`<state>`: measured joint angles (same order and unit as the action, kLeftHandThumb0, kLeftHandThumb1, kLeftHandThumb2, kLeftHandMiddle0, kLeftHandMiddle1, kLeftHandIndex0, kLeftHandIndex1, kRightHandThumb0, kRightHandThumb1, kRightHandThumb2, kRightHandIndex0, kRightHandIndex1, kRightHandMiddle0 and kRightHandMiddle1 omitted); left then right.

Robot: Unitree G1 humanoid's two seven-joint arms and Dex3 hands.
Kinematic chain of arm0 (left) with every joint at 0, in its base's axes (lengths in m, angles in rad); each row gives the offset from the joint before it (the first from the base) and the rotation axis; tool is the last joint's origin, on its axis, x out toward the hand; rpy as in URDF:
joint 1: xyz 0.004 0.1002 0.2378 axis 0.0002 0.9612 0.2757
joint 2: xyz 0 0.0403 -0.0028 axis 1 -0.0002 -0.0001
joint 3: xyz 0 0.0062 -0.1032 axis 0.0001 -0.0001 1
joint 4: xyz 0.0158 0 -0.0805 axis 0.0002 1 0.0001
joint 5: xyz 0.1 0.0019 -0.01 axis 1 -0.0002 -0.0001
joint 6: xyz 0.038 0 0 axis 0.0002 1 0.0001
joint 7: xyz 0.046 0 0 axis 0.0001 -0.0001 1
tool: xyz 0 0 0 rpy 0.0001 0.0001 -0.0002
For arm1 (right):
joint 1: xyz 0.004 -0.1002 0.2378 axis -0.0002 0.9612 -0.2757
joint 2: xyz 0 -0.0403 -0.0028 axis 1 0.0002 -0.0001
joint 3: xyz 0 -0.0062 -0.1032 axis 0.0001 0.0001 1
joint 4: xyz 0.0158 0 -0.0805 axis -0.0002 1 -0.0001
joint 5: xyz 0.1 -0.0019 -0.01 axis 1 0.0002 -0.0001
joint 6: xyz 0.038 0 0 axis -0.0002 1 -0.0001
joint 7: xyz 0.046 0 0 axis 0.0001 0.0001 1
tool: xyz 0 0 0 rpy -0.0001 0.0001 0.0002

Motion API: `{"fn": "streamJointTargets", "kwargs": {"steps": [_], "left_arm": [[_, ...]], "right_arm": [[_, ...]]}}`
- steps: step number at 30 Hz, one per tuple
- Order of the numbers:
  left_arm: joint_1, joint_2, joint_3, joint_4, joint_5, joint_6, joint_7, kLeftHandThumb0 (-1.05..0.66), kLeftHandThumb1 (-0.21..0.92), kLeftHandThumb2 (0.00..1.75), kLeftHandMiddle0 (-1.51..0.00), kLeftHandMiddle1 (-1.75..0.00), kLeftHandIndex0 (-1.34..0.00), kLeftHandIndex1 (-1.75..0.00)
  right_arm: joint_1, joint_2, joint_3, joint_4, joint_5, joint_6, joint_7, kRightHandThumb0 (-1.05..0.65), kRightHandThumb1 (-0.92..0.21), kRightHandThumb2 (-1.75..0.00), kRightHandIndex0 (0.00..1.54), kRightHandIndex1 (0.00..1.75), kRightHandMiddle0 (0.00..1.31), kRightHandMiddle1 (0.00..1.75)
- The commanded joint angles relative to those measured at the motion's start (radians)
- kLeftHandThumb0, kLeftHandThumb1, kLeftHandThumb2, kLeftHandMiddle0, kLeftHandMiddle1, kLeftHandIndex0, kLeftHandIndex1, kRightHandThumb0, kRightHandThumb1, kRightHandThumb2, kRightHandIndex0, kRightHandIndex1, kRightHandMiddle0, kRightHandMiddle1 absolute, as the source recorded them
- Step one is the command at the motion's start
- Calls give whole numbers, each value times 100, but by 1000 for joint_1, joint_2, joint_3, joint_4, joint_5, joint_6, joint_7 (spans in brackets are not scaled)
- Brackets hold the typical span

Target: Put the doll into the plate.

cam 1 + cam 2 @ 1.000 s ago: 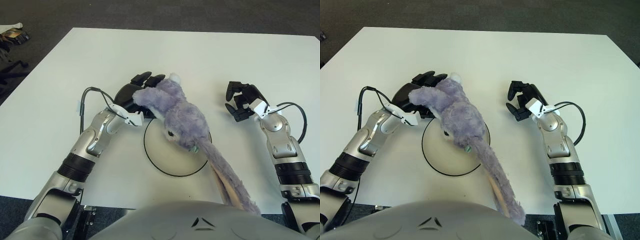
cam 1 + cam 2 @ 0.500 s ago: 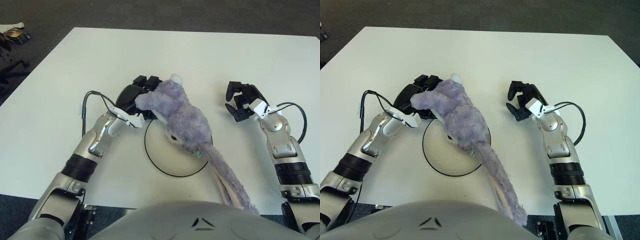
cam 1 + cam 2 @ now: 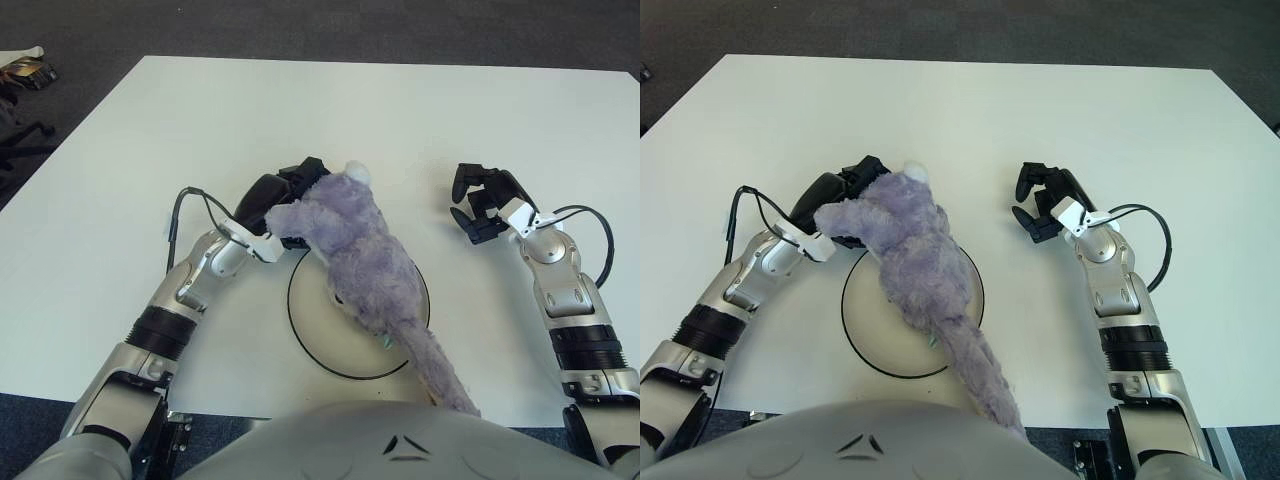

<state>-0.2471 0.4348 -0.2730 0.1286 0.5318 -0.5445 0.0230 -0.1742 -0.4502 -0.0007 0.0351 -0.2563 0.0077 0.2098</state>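
Placement was the step in hand: my left robot hand point(image 3: 290, 188) was curled around the upper end of the purple plush doll point(image 3: 360, 255), just beyond the far-left rim of the plate point(image 3: 305, 320) on the white desk point(image 3: 400, 110). The doll's body lay across the plate, but its long limp end trailed over the near rim toward my torso, and its gripped end overhung the far rim. My right robot hand point(image 3: 482, 205) showed well to the right of the plate with fingers curled on nothing.

As I judged it, the next move called for settling the doll's bulk inside the rim and then loosening my fingers, since the trailing end could drag the toy off if I let go carelessly.

Compared with a second before, the doll had rolled so its face no longer showed, its body sat more squarely over the plate, the dangling end reached less far down, and my left wrist had turned inward.
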Motion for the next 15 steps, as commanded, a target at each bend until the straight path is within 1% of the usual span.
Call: {"fn": "streamJointTargets", "kwargs": {"steps": [1, 5, 8, 12, 15], "left_arm": [[2, 14, 23, -47, -34, 65, -74, -47, 33, 129, -105, -175, -60, -175], [6, 22, 46, -122, -89, 177, -181, -47, 32, 130, -110, -175, -60, -175], [-13, 33, 69, -172, -128, 272, -262, -46, 37, 120, -112, -175, -60, -169], [-25, 32, 81, -198, -141, 335, -311, -46, 37, 117, -113, -175, -61, -165], [-33, 31, 88, -209, -149, 362, -334, -46, 36, 117, -112, -175, -64, -163]], "right_arm": [[7, -7, -4, 2, 9, -11, 7, -53, -17, -149, 124, 175, 73, 175], [6, -8, -3, 7, 10, -14, 8, -53, -17, -148, 123, 175, 73, 175], [6, -8, -3, 12, 12, -16, 11, -53, -18, -147, 122, 175, 72, 175], [6, -9, 0, 13, 9, -18, 11, -52, -19, -146, 122, 175, 71, 175], [6, -11, 3, 14, 3, -21, 10, -52, -19, -146, 122, 175, 71, 175]]}}
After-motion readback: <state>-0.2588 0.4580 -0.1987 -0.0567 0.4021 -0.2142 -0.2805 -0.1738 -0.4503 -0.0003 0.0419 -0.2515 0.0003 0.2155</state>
